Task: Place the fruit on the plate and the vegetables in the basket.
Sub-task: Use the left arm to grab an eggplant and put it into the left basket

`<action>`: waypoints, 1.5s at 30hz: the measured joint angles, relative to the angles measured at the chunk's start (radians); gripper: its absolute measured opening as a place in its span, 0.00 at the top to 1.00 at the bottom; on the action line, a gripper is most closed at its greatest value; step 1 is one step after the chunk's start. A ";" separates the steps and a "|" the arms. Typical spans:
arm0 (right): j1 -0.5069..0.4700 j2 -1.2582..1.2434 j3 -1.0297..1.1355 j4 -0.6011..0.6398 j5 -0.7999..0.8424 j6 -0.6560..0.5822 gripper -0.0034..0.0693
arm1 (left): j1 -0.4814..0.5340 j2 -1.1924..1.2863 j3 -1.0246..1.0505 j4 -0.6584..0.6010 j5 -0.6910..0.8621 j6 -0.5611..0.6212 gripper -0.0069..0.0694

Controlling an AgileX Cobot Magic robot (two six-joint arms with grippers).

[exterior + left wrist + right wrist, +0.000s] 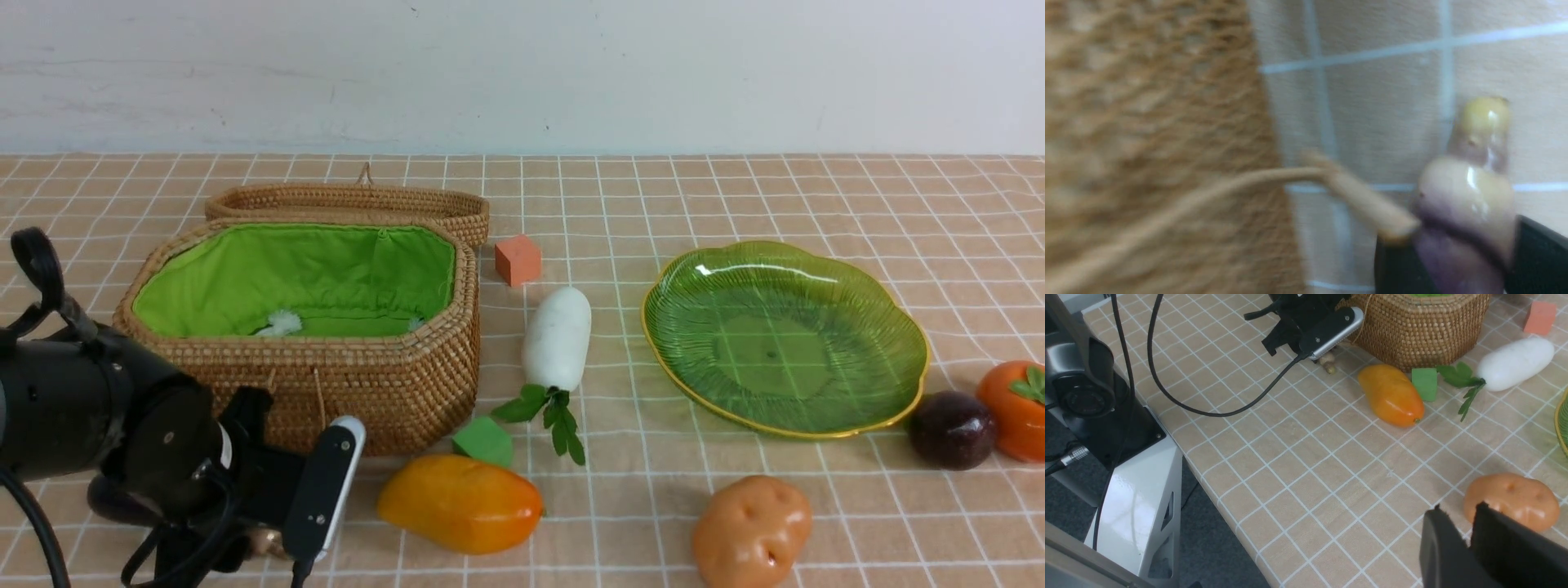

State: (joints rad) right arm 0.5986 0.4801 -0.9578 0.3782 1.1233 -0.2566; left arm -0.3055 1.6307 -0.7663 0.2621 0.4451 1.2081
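Observation:
My left gripper (273, 527) hangs low in front of the basket (384, 384), shut on the eggplant (1461, 212), whose purple body and pale stem end stick out between the black fingers (1541, 253). The basket's wicker wall (1147, 122) is right beside it. The mango (460, 502), potato (751, 531) and radish (557, 336) lie on the cloth. The green plate (784, 343) holds nothing; the purple ball (951, 429) and persimmon (1016, 408) sit at its right. My right gripper (1459, 508) is shut on nothing, high above the table.
An orange cube (518, 260) sits behind the radish and a green cube (483, 441) lies between the basket and the mango. The basket's lid (351, 200) lies open behind it. A wicker cord with a toggle (1363, 200) dangles against the eggplant. The table edge (1220, 506) drops off nearby.

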 joint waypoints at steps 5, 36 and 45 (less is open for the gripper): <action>0.000 0.000 0.000 0.000 0.001 -0.001 0.78 | 0.000 0.001 -0.001 -0.013 0.013 -0.007 0.43; 0.000 0.000 -0.002 -0.013 -0.384 -0.004 0.77 | -0.227 -0.399 -0.330 0.261 0.238 -0.627 0.56; 0.000 0.000 -0.003 -0.001 -0.409 -0.004 0.76 | -0.187 -0.111 -0.434 0.443 0.112 -0.783 0.56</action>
State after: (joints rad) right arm 0.5986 0.4801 -0.9606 0.3769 0.7140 -0.2604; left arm -0.4921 1.5197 -1.2004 0.7046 0.5570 0.4250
